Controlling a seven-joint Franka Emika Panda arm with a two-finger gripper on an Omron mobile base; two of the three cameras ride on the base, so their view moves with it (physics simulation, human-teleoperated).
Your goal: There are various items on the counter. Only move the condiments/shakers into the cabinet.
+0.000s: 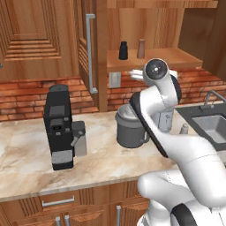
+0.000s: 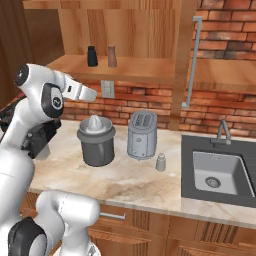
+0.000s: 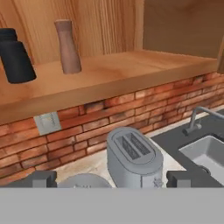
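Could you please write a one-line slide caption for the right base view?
Black shaker and brown wooden shaker on cabinet shelf; pale grey shaker beside silver toaster.

Warm brown wood with visible grain forms the cabinet shelf (image 3: 131,70). The counter (image 1: 26,154) is beige marble-patterned stone — smooth, brown-veined. The toaster (image 3: 133,157) looks like brushed silver metal; the coffee machine (image 1: 58,126) is matt black. Rough red brick lines the back wall (image 2: 145,102) — the sink (image 2: 220,172) is dull grey.

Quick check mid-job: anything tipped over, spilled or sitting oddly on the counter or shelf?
Nothing tipped or spilled. The black shaker and brown shaker stand upright on the cabinet shelf. The pale grey shaker is on the counter, upright beside the toaster.
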